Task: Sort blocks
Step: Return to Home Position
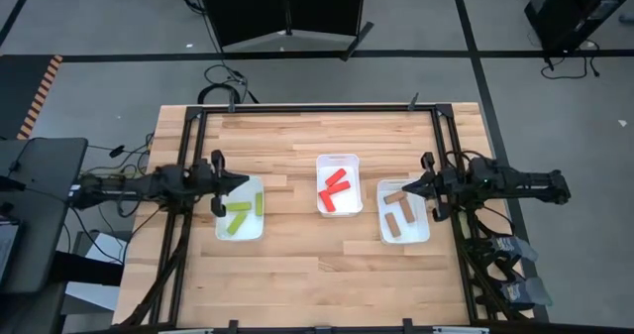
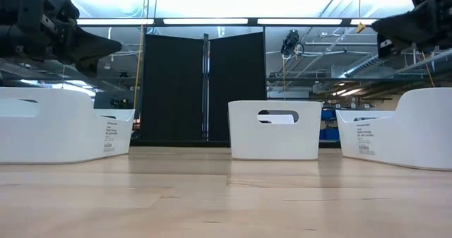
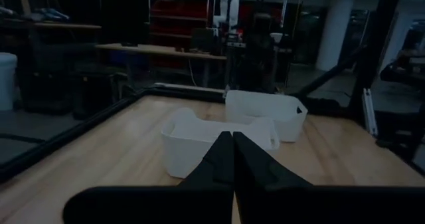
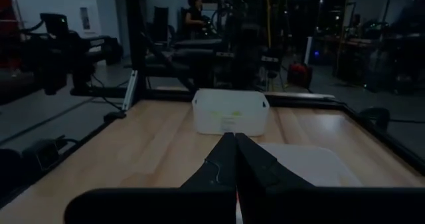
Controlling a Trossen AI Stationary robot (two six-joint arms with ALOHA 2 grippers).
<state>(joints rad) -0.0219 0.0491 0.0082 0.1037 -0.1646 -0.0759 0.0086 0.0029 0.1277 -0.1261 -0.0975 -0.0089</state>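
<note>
Left gripper [image 1: 238, 182]: fingers pressed together, empty, hovering over the left tray [image 1: 241, 238], 12 o'clock end.
Right gripper [image 1: 404, 188]: likewise, hovering over the right tray [image 1: 404, 241], 12 o'clock end.
Yellow-green blocks [image 1: 241, 215]: lying in the left tray, at 9 o'clock.
Red blocks [image 1: 335, 187]: lying in the middle tray [image 1: 338, 158].
Brown blocks [image 1: 399, 212]: lying in the right tray, at 3 o'clock.

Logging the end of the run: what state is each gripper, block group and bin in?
left gripper: shut, empty.
right gripper: shut, empty.
green blocks: lying in left bin.
red blocks: lying in middle bin.
brown blocks: lying in right bin.
</note>
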